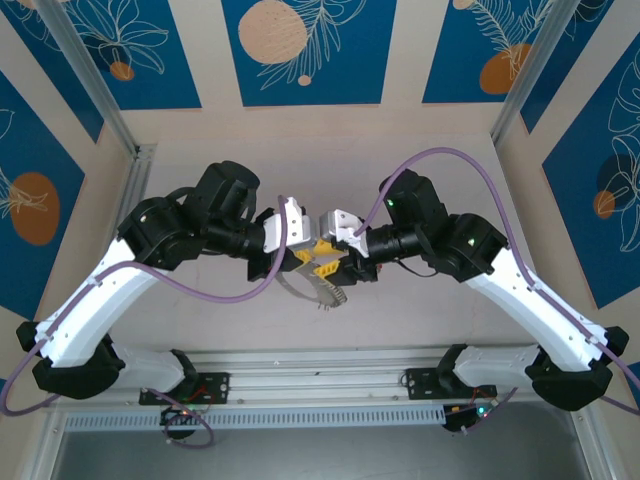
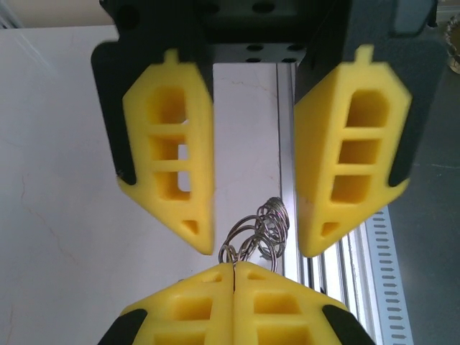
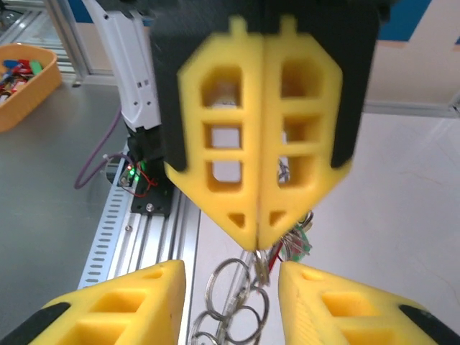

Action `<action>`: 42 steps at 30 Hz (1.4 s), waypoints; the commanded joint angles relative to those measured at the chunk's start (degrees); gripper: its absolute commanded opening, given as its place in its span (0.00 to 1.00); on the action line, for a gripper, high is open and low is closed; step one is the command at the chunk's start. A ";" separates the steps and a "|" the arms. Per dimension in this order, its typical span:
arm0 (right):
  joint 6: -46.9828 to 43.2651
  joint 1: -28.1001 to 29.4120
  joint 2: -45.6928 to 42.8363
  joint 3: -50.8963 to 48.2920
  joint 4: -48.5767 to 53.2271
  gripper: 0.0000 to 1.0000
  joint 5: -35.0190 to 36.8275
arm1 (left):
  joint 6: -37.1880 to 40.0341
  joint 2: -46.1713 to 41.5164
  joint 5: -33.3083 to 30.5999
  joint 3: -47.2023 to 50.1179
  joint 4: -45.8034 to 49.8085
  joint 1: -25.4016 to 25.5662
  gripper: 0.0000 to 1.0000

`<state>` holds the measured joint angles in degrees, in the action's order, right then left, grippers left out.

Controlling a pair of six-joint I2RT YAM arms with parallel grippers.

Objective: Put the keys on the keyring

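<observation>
- Left wrist view: the right arm's fingers (image 2: 172,151) stand released, with a wide gap between the pads. The keyring (image 2: 255,230), seen here as a cluster of thin silver loops, lies in that gap at the tips, above the pale bench (image 2: 65,180). Facing them tip to tip, the left arm's fingers (image 2: 233,302) are clenched, a loop apparently pinched in their seam.
- Right wrist view: the clenched left fingers hold the keyring at their tips, its loops trailing toward the released right fingers. The keys (image 3: 298,241), a small bunch with green and red heads, hang just beside the left fingertips. An orange tray (image 3: 21,100) of coloured pieces sits well apart.
- Top external view: both arms meet over mid-bench, and the keyring hangs on the near side of the fingers. Its long axis appears to run from one arm's fingers to the other's. The free right fingers already straddle it, so they would probably only need to close.
- No brand, label or writing is legible.
</observation>
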<state>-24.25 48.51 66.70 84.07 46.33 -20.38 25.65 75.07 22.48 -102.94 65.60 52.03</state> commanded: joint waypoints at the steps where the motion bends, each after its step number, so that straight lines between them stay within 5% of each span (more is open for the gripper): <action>1: -0.03 -0.23 -1.05 -1.71 -0.70 0.41 2.36 | 0.09 -1.12 2.65 -1.30 -0.92 0.79 0.00; 9: 0.96 -0.74 -1.01 -2.40 -4.28 0.40 0.58 | -0.23 -1.40 2.32 -1.28 -0.70 0.97 0.00; 23: 0.48 -0.88 -0.27 -2.67 -4.96 0.01 -2.64 | -0.31 -1.68 2.13 -0.69 -1.35 0.97 0.00; 31: 0.77 -1.65 -2.24 -3.79 -5.86 0.00 -2.89 | -1.20 -1.87 0.72 -0.45 -1.99 0.97 0.00; 38: 2.46 -2.80 -4.03 -4.52 -8.18 0.00 -3.48 | -2.13 -4.04 -0.23 0.18 -3.11 0.97 0.44; 42: 3.88 -3.55 -4.46 -4.53 -10.11 0.00 -5.01 | -2.36 -4.36 -0.20 1.48 -3.46 0.97 0.49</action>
<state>-22.24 45.45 63.86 79.75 39.66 -22.74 23.92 71.26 21.98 -102.61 62.92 52.38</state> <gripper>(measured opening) 0.047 0.491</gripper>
